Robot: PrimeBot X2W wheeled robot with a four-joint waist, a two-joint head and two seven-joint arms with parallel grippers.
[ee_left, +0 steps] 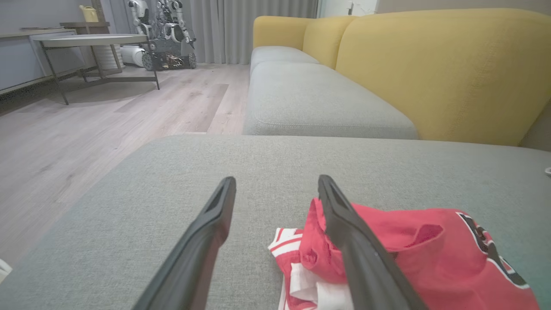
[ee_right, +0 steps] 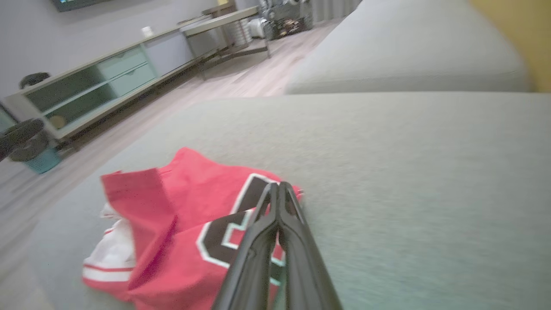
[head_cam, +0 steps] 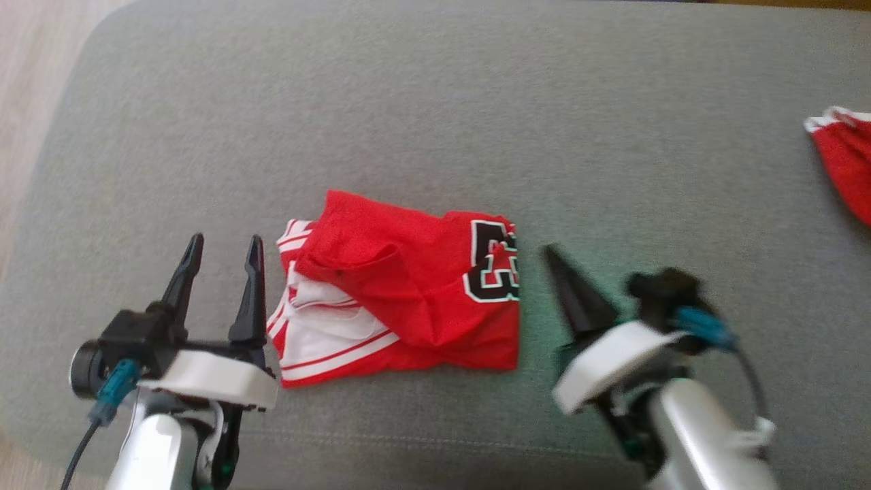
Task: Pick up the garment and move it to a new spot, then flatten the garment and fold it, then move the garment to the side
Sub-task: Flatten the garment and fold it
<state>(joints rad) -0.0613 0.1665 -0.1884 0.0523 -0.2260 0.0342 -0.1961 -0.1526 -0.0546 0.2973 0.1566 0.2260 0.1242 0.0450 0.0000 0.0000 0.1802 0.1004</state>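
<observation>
The garment, a red jersey with white trim and a black number, lies folded in a compact bundle on the grey cushion. My left gripper stands open just left of it, fingers pointing away from me. In the left wrist view the garment sits behind the right finger of the open left gripper. My right gripper is shut on nothing, a short gap to the right of the garment's numbered edge. In the right wrist view the closed right gripper points over the garment.
Another red cloth lies at the cushion's far right edge. A yellow sofa back rises behind the cushions. Wooden floor lies to the left, with a low table, another robot and a long cabinet.
</observation>
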